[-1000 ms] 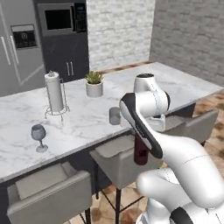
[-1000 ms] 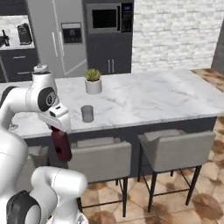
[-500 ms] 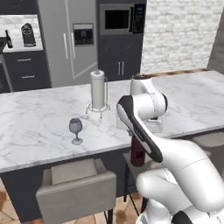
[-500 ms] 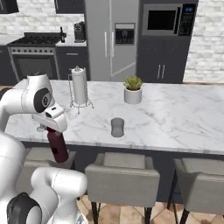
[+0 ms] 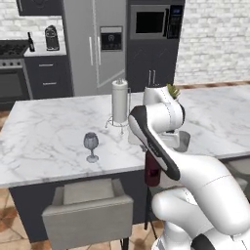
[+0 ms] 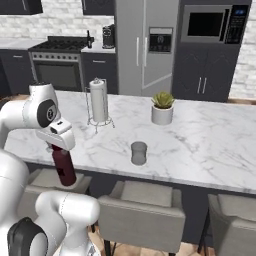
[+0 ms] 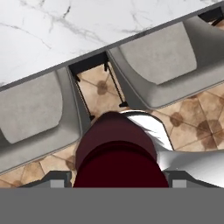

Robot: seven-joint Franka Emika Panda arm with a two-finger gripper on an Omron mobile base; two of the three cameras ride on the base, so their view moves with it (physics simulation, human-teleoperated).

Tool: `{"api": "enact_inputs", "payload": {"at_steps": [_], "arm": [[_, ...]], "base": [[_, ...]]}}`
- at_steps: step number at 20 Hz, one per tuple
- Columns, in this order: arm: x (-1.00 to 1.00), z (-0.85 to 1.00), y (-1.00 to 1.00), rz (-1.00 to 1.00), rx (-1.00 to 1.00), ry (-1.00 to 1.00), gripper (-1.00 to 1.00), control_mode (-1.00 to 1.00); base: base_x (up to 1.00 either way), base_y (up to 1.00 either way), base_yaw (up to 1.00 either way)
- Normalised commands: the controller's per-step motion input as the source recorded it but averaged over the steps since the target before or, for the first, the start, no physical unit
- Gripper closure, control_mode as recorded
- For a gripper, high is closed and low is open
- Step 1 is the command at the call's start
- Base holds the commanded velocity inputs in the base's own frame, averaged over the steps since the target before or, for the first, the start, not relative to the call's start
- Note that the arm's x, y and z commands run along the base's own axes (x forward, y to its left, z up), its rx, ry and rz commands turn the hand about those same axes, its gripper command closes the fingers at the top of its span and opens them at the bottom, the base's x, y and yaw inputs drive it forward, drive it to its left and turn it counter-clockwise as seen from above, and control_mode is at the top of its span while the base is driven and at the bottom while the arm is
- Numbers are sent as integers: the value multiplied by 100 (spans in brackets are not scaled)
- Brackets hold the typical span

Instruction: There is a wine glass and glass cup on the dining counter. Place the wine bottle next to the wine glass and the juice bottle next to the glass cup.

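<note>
The wine glass (image 5: 91,146) — thin, stemmed, fragile — stands on the dining counter (image 5: 44,141), left of and above the jaws. The gripper (image 6: 61,145) has its jaws partly closed on the cap end of the juice bottle (image 6: 64,166), which hangs below them, off the counter edge over the stools. Stubby, rigid and smooth, the bottle looks moderately heavy, so a grip near the cap suits it. The glass cup (image 6: 138,153) — short, clear — sits right of the jaws.
</note>
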Motion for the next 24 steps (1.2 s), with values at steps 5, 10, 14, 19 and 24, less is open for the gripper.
{"api": "enact_inputs", "payload": {"at_steps": [5,10,14,19,24], "arm": [[0,0,0,0,0,0,100,100],[0,0,0,0,0,0,100,100],[0,0,0,0,0,0,100,100],[0,0,0,0,0,0,100,100],[0,0,0,0,0,0,100,100]], "base": [[41,-33,13],[6,-6,0],[0,0,0],[0,0,0],[0,-5,0]]}}
